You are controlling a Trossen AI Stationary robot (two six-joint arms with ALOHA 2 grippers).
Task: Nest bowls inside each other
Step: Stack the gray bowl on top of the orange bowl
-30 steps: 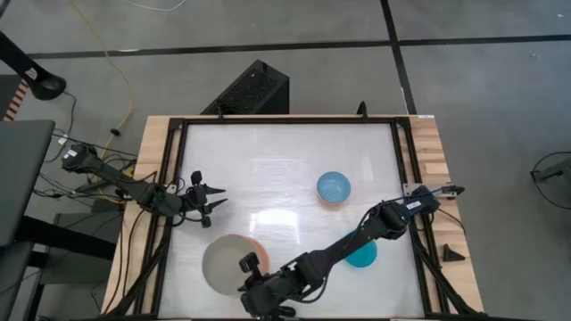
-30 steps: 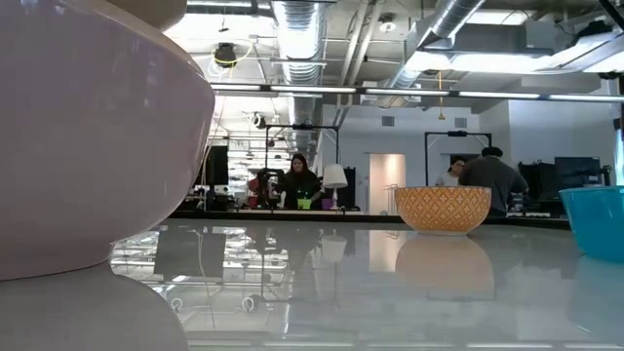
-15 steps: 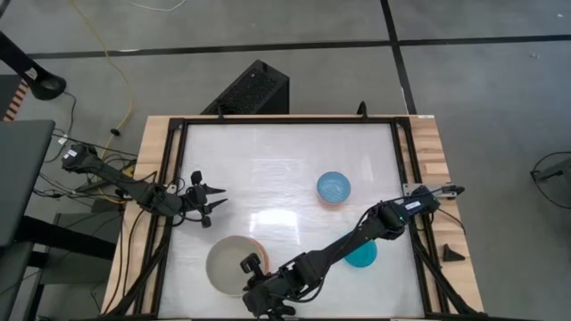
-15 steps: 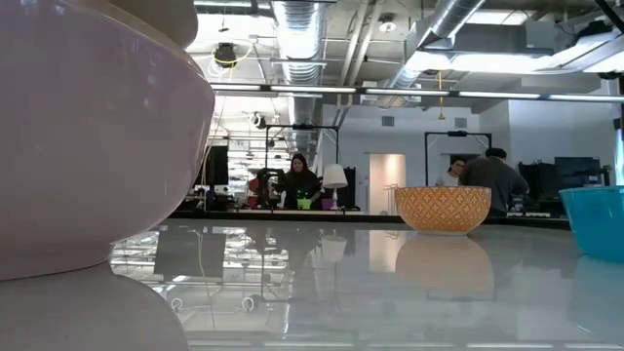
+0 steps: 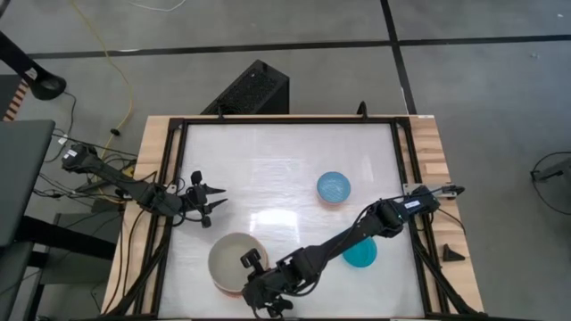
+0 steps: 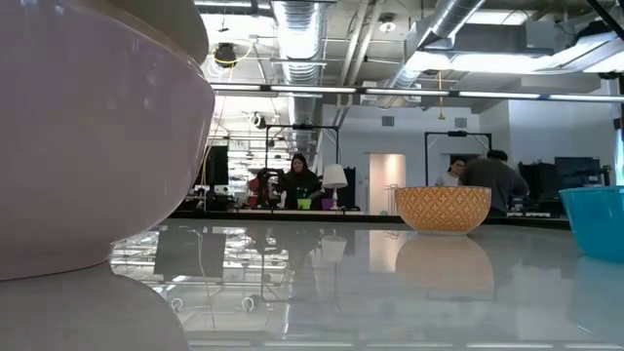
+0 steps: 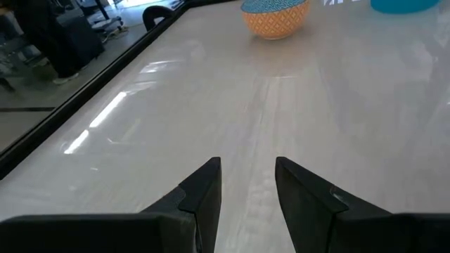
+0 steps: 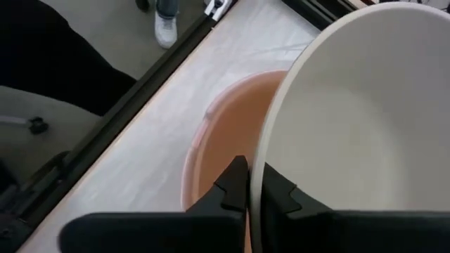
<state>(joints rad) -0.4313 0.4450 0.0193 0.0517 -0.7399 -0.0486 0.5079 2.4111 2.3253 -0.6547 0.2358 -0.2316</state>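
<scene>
The large cream-white bowl (image 5: 234,261) is over the salmon-pink bowl (image 8: 211,151) near the table's front edge, left of middle. My right gripper (image 8: 254,179) is shut on the cream bowl's rim. In the low view the pink bowl (image 6: 88,146) fills the left side, with the cream bowl (image 6: 146,12) on top. The light blue bowl (image 5: 334,187), orange-patterned outside, and the teal bowl (image 5: 362,254) stand on their bases at the right. My left gripper (image 7: 246,184) hovers open at the table's left edge, holding nothing. My right gripper pinches the cream-white bowl's rim (image 8: 271,151) on its near right side. One finger (image 8: 281,193) is inside the bowl and one finger (image 8: 235,181) outside. The fingers slant down from the table's near right. The bowl hangs over the salmon-pink bowl's opening; I cannot tell whether it rests in it.
A black frame (image 5: 285,120) and wooden side strips border the white tabletop (image 5: 268,169), which has free room across its far half. People stand in the room beyond the table in the low view.
My right gripper has carried the cream-white bowl slightly toward the table's right edge and down, and has tipped a little. The bowl now covers the salmon-pink crescent that showed at its far right.
</scene>
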